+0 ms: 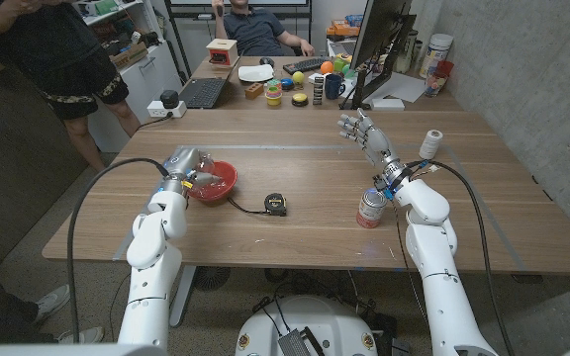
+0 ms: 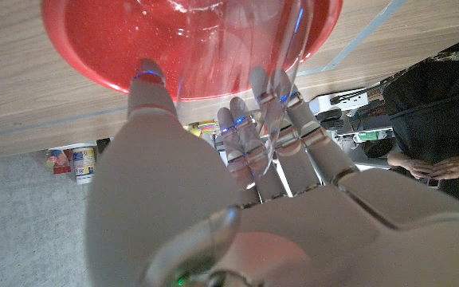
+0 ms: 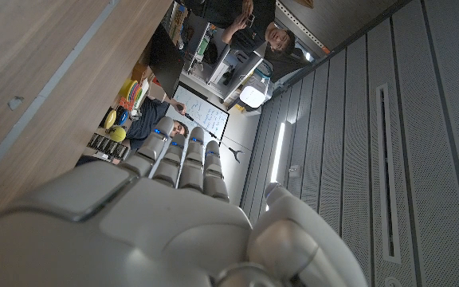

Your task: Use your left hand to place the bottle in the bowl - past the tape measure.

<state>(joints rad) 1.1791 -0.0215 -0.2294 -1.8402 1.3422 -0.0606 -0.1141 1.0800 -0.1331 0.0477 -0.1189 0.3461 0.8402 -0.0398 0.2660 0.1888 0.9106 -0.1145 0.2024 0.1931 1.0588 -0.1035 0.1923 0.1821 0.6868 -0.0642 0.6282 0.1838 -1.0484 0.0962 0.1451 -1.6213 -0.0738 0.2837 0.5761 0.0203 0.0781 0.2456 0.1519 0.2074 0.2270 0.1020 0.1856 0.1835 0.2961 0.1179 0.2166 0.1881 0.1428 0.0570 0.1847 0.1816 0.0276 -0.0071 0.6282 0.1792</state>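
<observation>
My left hand (image 1: 180, 164) grips a clear plastic bottle (image 1: 202, 172) at the left rim of the red bowl (image 1: 220, 189). In the left wrist view the fingers (image 2: 249, 135) wrap the see-through bottle (image 2: 237, 48), which reaches over the bowl's red inside (image 2: 94, 40). A black and yellow tape measure (image 1: 277, 204) lies on the table just right of the bowl, its dark cord trailing towards the bowl. My right hand (image 1: 362, 131) is raised over the table's right half, fingers straight and holding nothing; its palm (image 3: 174, 199) shows in the right wrist view.
A metal can (image 1: 370, 208) stands beside my right forearm. A white roll (image 1: 430, 143) stands near the right edge. A laptop (image 1: 202, 92), a monitor (image 1: 376, 44) and small items crowd the far end. People are behind the table.
</observation>
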